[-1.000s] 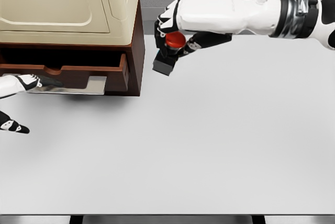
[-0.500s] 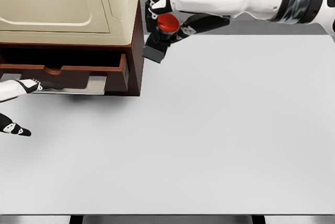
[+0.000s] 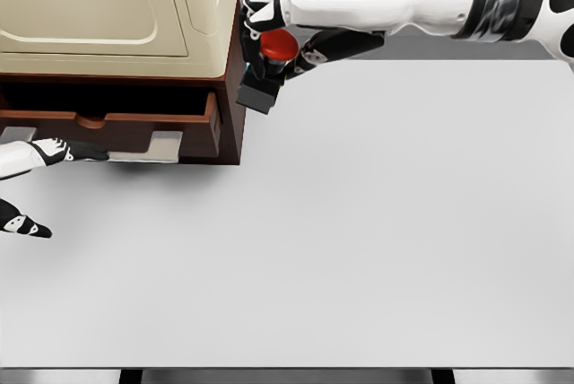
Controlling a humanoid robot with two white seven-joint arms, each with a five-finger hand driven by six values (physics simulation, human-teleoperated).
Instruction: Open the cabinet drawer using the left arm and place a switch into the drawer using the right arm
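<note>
In right robot hand (image 3: pixel 273 30), red-buttoned dark switch (image 3: pixel 266 70)

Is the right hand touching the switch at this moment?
Touching. The head view shows the right hand with fingers closed around the switch, which hangs above the table.

The left hand (image 3: pixel 31 155) is cut off by the picture's left edge, so only some fingers (image 3: pixel 76 146) at the drawer (image 3: pixel 134 128) front are seen, and its grip cannot be judged. The switch (image 3: pixel 267 65) is partly covered by the right hand (image 3: pixel 287 16). The cabinet (image 3: pixel 117 25) is cropped at the top and left edges.
</note>
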